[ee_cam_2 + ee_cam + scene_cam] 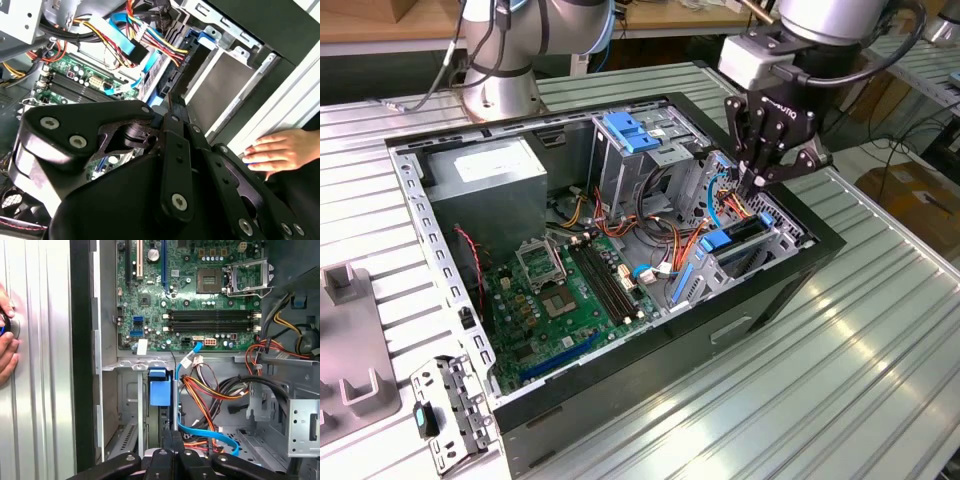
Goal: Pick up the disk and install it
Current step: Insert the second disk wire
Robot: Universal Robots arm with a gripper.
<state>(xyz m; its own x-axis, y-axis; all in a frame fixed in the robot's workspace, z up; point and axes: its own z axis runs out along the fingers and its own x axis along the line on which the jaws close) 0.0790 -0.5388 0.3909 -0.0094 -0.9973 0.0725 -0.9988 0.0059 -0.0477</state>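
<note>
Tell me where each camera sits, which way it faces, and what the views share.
Exterior view: off the arm, above the table, looking down into the open computer case; the arm and its hand over the drive bay.
First wrist view: on the arm, facing down into the case at the motherboard; black linkage, a person's hand.
Second wrist view: on the arm, behind the black linkage, facing the drive bay.
All share the disk, seated in the bay.
</note>
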